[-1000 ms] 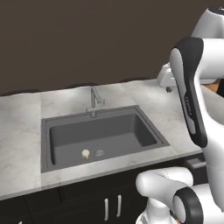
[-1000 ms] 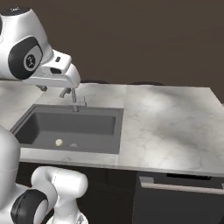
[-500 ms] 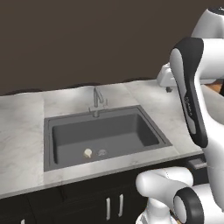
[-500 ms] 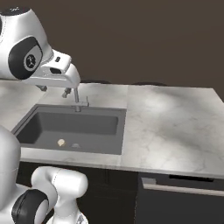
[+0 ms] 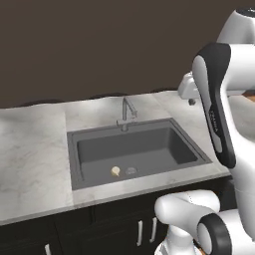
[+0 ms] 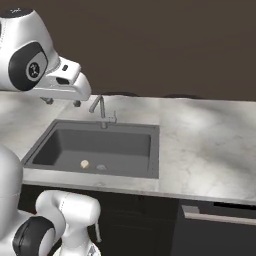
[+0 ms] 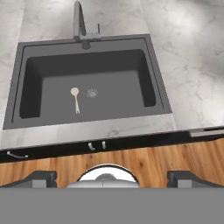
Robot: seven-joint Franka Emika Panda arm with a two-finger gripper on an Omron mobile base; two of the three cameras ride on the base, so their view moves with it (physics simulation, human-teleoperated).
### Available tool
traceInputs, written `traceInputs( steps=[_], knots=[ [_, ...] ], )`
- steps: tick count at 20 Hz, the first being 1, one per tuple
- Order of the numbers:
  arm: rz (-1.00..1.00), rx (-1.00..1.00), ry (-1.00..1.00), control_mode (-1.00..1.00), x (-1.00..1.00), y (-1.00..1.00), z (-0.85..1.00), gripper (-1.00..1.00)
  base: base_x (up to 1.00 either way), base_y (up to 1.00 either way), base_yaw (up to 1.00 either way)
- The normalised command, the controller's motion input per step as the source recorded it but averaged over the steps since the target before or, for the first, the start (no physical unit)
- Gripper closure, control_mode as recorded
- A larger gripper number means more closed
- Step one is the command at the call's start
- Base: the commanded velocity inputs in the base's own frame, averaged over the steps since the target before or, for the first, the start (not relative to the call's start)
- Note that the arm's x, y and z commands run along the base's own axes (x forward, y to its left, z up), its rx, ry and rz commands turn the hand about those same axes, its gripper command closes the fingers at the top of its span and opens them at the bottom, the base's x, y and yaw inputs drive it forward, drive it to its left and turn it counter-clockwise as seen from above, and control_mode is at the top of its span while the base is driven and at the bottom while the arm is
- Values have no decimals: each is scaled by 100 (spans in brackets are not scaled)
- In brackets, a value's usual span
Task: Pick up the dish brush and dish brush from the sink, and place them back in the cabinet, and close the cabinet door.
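One small cream round-headed dish brush flat on floor of dark grey recessed sink, just beside round drain; light, stiff, thin handle likely slippery; take mid-handle; two-finger gripper high above counter, fingers wide, empty.

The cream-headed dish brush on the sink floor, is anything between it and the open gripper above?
Nothing visible blocks it. The cream-headed dish brush lies flat on the bare floor of the dark grey sink, beside the round drain. The slim grey faucet stands at the back rim, away from a straight descent by the open gripper.
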Motion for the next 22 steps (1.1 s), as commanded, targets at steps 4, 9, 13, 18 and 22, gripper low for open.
traceInputs(
  steps=[4,9,13,18,22],
  knots=[
    [0,0,0,100,0,0,0,-100,14,17,18],
    [0,0,0,100,0,0,0,-100,25,18,24],
    [0,0,0,100,0,0,0,-100,22,27,21],
    [0,0,0,100,0,0,0,-100,23,30,10],
    [0,0,0,100,0,0,0,-100,34,6,-4]
  ],
)
